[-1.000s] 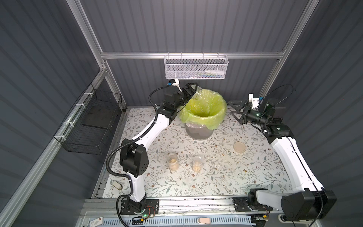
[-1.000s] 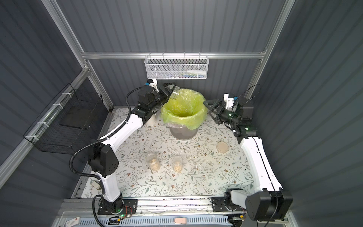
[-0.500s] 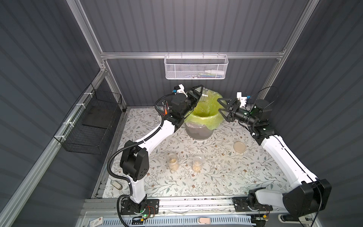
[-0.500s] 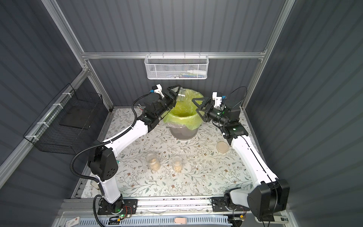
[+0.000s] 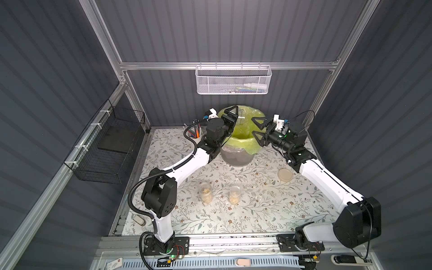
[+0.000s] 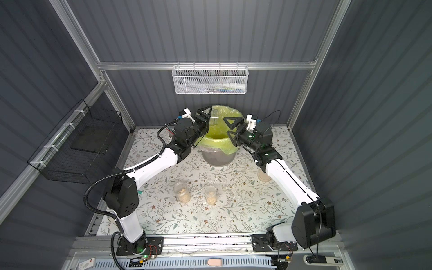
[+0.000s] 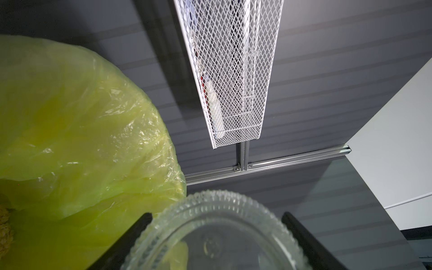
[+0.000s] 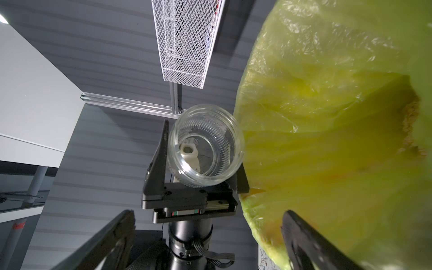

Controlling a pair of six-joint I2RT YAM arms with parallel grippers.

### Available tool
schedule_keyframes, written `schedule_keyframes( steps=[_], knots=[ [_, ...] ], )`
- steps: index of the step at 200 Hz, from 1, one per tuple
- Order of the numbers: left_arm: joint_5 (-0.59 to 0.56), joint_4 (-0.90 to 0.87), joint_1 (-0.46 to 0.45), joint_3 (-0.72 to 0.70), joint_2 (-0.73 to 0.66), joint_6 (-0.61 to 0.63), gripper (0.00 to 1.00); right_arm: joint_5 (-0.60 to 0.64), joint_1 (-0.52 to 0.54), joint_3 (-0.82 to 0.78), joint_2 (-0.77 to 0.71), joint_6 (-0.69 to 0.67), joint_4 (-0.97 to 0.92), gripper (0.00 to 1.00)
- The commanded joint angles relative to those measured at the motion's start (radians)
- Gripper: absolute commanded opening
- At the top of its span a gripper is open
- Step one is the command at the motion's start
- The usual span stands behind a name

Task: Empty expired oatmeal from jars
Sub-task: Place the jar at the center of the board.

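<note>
Both arms have closed in: left gripper (image 5: 235, 116) clamps the empty jar (image 5: 244, 117) at the bin (image 5: 236, 157) rim; right gripper (image 5: 253, 127) gapes wide, empty.

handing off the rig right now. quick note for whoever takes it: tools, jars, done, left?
Left tool: shut on the wide jar, tipped on its side over the bin. The jar looks empty.
Right tool: open, holding nothing, beside the bin's rim.
Oatmeal lies in the bin's yellow-green bag.
Two narrow jars stand on the table, each with oatmeal in it. The lid lies flat on the table, apart from them.
Done: wide jar emptied.
Left: set it down, then empty the two narrow jars.
</note>
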Motion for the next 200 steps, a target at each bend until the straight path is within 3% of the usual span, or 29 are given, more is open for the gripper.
schedule_keyframes(
  steps=[1,150,200],
  knots=[
    [-0.041,0.07,-0.012,0.004,-0.04,-0.023,0.33,0.052,0.019,0.032,-0.001,0.009,0.052,0.99],
    [-0.175,0.072,-0.069,-0.059,-0.076,-0.082,0.33,0.225,0.12,0.114,0.119,0.084,0.087,0.99],
    [-0.179,0.092,-0.081,-0.045,-0.058,-0.089,0.33,0.226,0.142,0.165,0.169,0.109,0.085,0.99]
  ],
)
